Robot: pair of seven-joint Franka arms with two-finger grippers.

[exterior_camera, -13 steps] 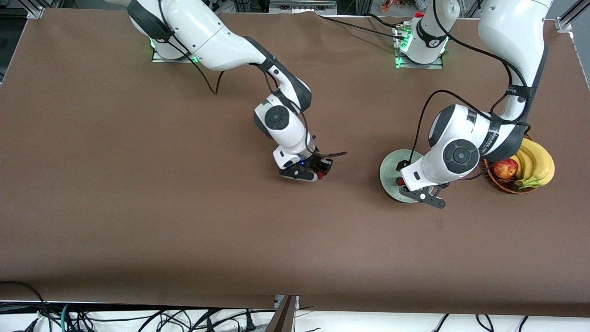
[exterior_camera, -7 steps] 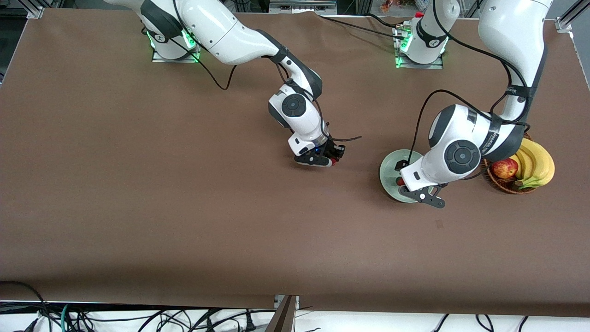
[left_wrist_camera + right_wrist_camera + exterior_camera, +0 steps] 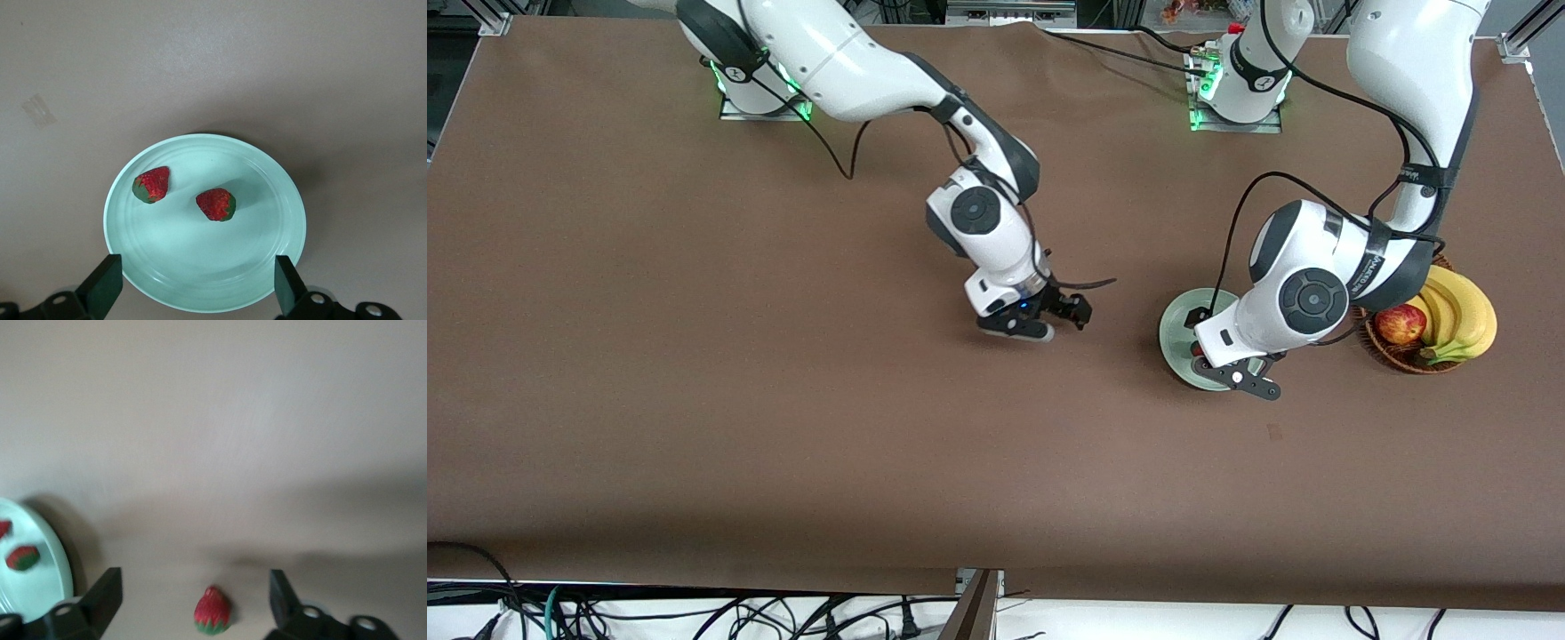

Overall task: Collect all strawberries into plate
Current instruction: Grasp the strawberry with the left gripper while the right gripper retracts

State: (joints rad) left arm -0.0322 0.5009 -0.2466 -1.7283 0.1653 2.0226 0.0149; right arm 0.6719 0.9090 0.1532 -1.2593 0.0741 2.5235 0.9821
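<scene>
Now, from the right arm's end of the table to the left arm's end:

Right gripper (image 3: pixel 1063 318): black two-finger gripper on the white right arm, fingers spread wide, poised over the bare brown tabletop (image 3: pixel 694 356) near the middle, well apart from the plate.

Loose strawberry (image 3: pixel 212 612): small red berry with a green leafy cap, lying on the tabletop between the right gripper's spread fingers (image 3: pixel 105 595) in the right wrist view, touched by neither; the front view does not show it, as the gripper covers that spot.

Plate (image 3: pixel 1172 322): round pale mint-green shallow dish with a raised rim, resting on the tabletop toward the left arm's end, beside the basket and largely covered by the left arm's wrist in the front view.

Strawberries in the plate: two red berries with green caps, one (image 3: pixel 152 185) close to the rim, the other (image 3: pixel 216 204) near the centre, apart from each other.

Left gripper (image 3: pixel 193 293): black two-finger gripper on the white left arm, jaws spread wide and holding nothing, hanging directly above the plate.

Basket (image 3: pixel 1400 357): brown wicker bowl just beside the plate toward the left arm's end, holding a red-yellow apple (image 3: pixel 1401 324) and a bunch of yellow bananas (image 3: pixel 1463 318).
</scene>
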